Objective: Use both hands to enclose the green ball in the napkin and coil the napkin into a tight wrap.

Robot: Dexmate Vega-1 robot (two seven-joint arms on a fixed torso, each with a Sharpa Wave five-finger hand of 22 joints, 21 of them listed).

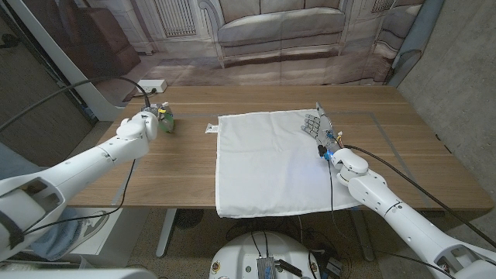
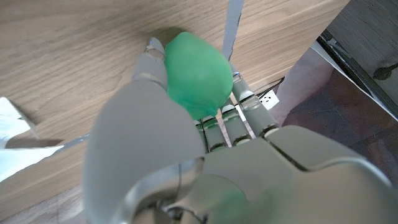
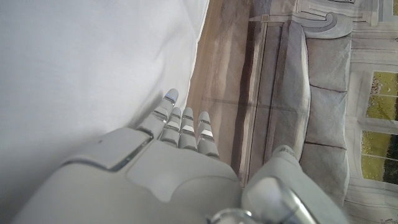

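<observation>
Both hands sit at opposite sides of the napkin [image 1: 270, 163], which lies spread flat at the table's [image 1: 403, 155] middle. Off its 9 o'clock corner, well apart from the cloth, the left hand [image 1: 147, 124] has its fingers [image 2: 149, 68] closed around the green ball [image 1: 166, 120], so this hand is the nearer by far. From the ball, the napkin lies toward 3 o'clock. At the cloth's 2 o'clock edge, the right hand [image 1: 318, 126] holds nothing, fingers extended. No containers are in view.

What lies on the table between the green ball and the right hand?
In the head view, the white napkin lies spread between the green ball and the right hand, with a bare strip of wooden table beside the ball.
</observation>
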